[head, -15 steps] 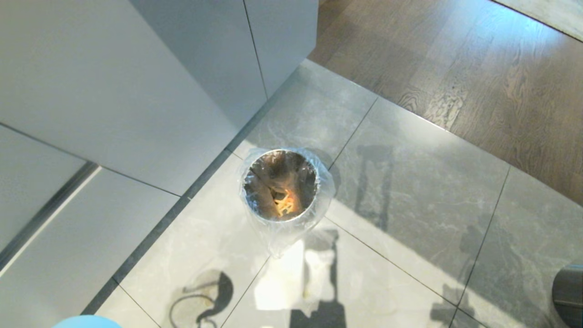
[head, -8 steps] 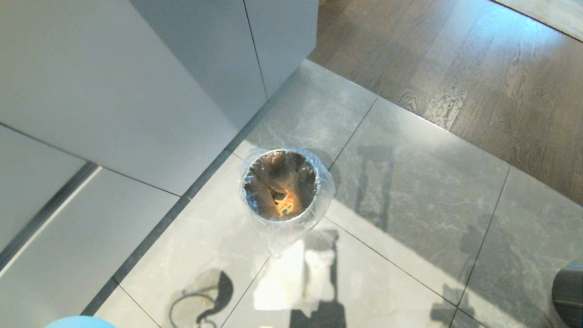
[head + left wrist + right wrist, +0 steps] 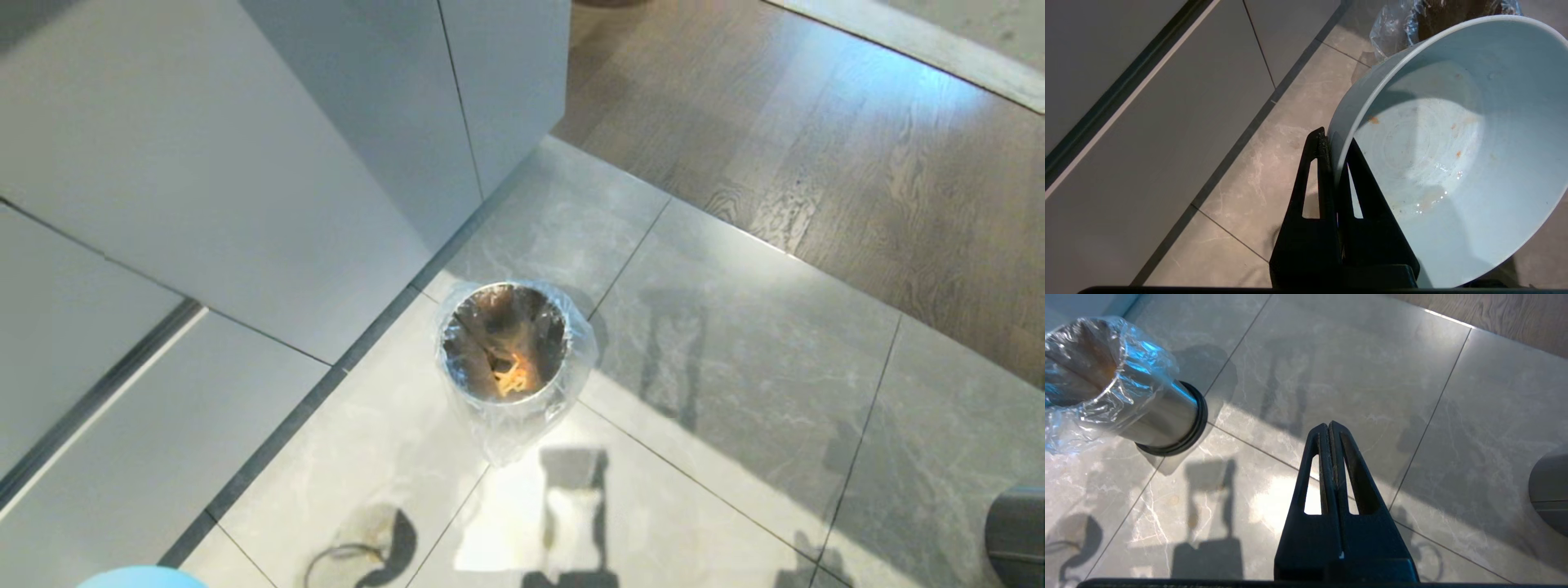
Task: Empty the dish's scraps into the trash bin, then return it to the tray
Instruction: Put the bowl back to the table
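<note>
The dish (image 3: 1449,134), a pale blue-white bowl, hangs from my left gripper (image 3: 1336,141), which is shut on its rim; only small orange specks and wet smears cling inside it. Its rim pokes into the head view at the bottom left, the dish (image 3: 140,578). The trash bin (image 3: 504,343), shiny metal with a clear liner, stands on the floor tiles, and orange scraps (image 3: 513,380) lie at its bottom. The bin (image 3: 1155,412) and its black base ring show in the right wrist view. My right gripper (image 3: 1329,425) is shut and empty above the tiles. The tray is out of view.
Grey cabinet fronts (image 3: 245,163) rise close on the left of the bin. Grey floor tiles (image 3: 735,351) spread to the right, meeting wooden flooring (image 3: 857,139) farther back. A dark grey rounded object (image 3: 1016,531) sits at the lower right edge.
The whole head picture has shifted: bin and floor sit lower and a little smaller in the frame, so the camera has moved. The dish's rim stays at the bottom left edge.
</note>
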{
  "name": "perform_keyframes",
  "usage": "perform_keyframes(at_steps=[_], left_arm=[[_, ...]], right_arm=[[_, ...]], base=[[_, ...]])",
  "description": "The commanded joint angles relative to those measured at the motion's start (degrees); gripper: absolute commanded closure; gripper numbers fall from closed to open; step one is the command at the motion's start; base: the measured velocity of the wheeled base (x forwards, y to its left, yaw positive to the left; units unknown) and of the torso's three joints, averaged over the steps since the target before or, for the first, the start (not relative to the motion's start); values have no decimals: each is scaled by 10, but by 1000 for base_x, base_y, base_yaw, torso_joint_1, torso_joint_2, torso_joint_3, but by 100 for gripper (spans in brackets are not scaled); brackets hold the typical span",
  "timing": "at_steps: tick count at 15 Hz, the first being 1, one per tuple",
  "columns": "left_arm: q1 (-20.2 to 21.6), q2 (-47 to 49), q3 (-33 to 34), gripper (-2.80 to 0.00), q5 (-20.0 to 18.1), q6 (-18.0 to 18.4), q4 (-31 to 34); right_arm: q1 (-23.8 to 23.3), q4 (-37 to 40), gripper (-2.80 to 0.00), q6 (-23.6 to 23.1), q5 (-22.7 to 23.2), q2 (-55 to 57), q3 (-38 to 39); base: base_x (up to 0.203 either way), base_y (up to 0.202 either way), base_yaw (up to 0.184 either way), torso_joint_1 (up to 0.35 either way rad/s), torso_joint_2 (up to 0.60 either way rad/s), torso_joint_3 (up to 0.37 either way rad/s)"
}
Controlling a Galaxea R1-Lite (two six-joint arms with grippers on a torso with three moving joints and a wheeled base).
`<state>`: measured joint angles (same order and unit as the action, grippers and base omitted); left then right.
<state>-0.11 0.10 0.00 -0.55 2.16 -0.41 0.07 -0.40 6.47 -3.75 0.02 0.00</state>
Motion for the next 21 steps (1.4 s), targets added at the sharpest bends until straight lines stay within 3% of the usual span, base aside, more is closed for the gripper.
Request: perform_keyframes(at_steps=[1, 21], left_arm=[[-1, -1, 0, 0, 0, 0, 0], [0, -1, 0, 0, 1, -15, 0]], right_arm=[[0, 0, 0, 0, 0, 0, 0], [0, 0, 0, 0, 0, 0, 0]], base=[[0, 0, 0, 2, 6, 195], [0, 0, 0, 2, 2, 203]])
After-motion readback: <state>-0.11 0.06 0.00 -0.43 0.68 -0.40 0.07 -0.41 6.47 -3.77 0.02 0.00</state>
